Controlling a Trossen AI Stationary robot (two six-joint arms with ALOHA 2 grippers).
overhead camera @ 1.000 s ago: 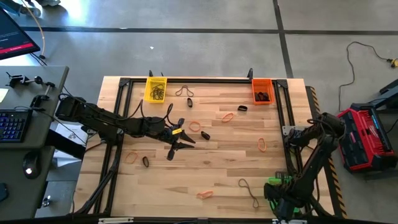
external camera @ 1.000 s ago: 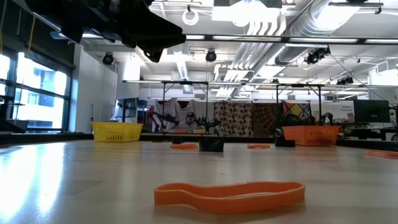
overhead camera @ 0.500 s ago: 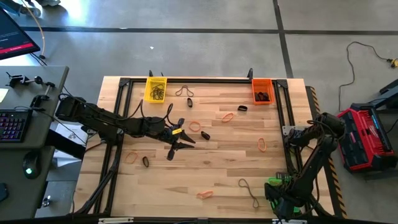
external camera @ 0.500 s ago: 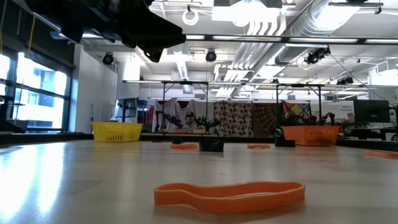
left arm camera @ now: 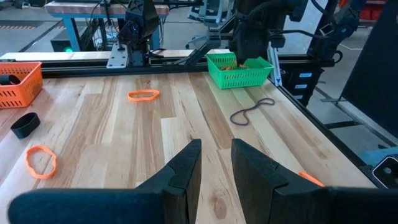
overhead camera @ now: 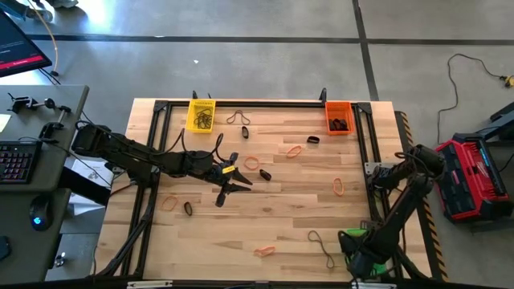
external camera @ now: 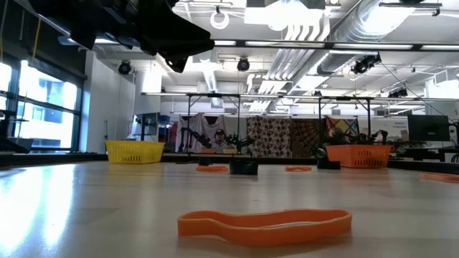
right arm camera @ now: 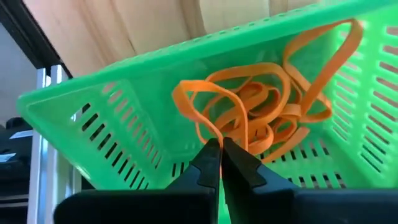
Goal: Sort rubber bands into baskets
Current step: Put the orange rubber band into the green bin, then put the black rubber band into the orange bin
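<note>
The green basket [right arm camera: 112, 124] stands at the table's near right corner [overhead camera: 353, 236] with several orange rubber bands [right arm camera: 267, 112] in it. My right gripper [right arm camera: 221, 144] points steeply down into it, shut. The yellow basket [overhead camera: 201, 115] and the orange basket [overhead camera: 338, 117] stand along the far edge, each with dark bands inside. Loose orange, black and olive rubber bands lie flat over the wood. My left gripper [overhead camera: 233, 181] hangs open above the table's middle left, with nothing between its fingers [left arm camera: 186, 163]. My right gripper pinches a strand of an orange rubber band [right arm camera: 200, 118] at its fingertips, coming steeply from above into the green basket. The band's loop stands up from the pile; its far side lies among the other bands in the basket.
Loose bands: orange [overhead camera: 251, 162], [overhead camera: 294, 150], [overhead camera: 339, 186], [overhead camera: 264, 250], [overhead camera: 168, 202]; black [overhead camera: 265, 174], [overhead camera: 312, 140], [overhead camera: 188, 208]; olive [overhead camera: 237, 118], [overhead camera: 320, 241]. A black frame [overhead camera: 241, 103] runs around the wooden top. A red and black case [overhead camera: 470, 172] sits on the floor at the right.
My right gripper has tipped and rolled at the wrist over the green basket while keeping its place, still shut.
</note>
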